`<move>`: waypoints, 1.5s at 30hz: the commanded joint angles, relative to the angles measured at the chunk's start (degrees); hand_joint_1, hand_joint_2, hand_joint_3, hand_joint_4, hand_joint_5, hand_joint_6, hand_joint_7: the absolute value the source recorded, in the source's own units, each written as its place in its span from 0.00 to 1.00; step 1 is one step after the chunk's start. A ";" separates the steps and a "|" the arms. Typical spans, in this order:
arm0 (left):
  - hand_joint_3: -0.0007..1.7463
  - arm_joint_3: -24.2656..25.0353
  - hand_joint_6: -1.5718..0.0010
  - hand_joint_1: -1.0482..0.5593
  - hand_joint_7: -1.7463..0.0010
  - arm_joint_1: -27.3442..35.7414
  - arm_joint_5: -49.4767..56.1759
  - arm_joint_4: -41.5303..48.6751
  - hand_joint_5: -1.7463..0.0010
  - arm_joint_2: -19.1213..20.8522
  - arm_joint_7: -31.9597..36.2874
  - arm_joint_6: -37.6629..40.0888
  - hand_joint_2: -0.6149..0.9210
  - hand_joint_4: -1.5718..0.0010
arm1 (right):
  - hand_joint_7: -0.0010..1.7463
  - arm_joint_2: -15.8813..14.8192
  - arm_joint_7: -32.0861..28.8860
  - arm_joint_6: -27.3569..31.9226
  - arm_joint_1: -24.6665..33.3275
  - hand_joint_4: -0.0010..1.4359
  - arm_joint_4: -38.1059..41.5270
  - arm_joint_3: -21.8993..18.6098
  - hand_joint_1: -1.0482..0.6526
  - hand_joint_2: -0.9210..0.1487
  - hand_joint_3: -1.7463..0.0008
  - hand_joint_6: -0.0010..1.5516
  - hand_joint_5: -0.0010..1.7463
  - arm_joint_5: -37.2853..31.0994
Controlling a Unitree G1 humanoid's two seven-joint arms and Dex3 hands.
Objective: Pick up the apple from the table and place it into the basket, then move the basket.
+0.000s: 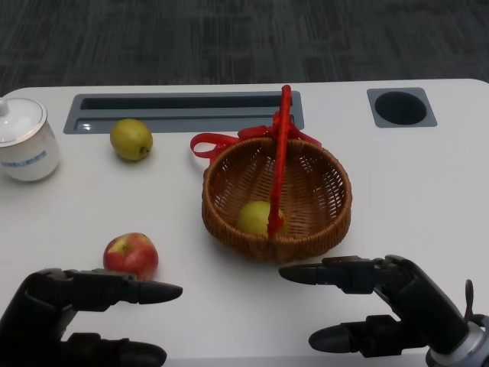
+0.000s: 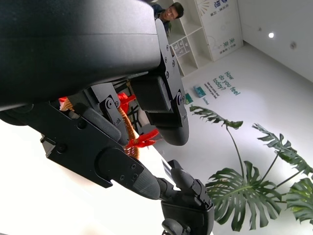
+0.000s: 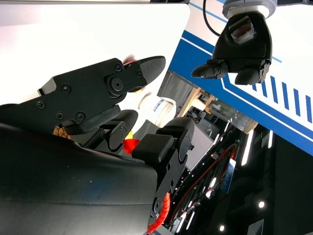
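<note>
Both hands hover low over the near edge of the worktop [image 1: 428,191], the left hand [image 1: 72,317] and the right hand [image 1: 382,306] each released, fingers apart and holding nothing. Just beyond the left hand's fingertips lies the red apple [image 1: 131,254], while the wicker basket [image 1: 321,206], already holding a yellow-green fruit [image 1: 256,218], sits just ahead of the right hand. A likely slip is the left fingers nudging the round apple so it rolls away, or the apple catching the upright red handle [image 1: 280,153] on its way in.
</note>
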 commanded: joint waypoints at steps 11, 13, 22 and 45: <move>0.00 0.10 0.31 0.40 1.00 -0.12 0.18 -0.35 1.00 0.97 0.01 -0.24 0.86 0.27 | 0.00 -0.81 -0.81 -0.69 -0.74 0.58 0.44 -1.27 0.38 0.08 1.00 0.50 0.00 -0.10; 0.00 0.06 0.31 0.40 1.00 -0.11 0.06 -0.31 1.00 0.98 -0.06 -0.22 0.86 0.27 | 0.00 -0.85 -0.82 -0.78 -0.74 0.58 0.53 -1.28 0.38 0.08 1.00 0.49 0.00 -0.13; 0.00 2.42 0.43 0.33 1.00 -1.51 4.93 1.64 1.00 -0.36 2.74 -4.70 0.85 0.38 | 0.00 -0.97 -0.62 -0.10 -0.30 0.58 -0.30 -1.01 0.38 0.08 1.00 0.50 0.00 0.09; 0.00 7.20 0.73 0.17 0.99 -22.90 50.73 35.79 0.98 8.27 40.91 -12.87 0.83 0.70 | 0.00 -1.38 0.31 0.48 0.32 0.57 -1.03 -0.41 0.39 0.08 1.00 0.49 0.00 1.33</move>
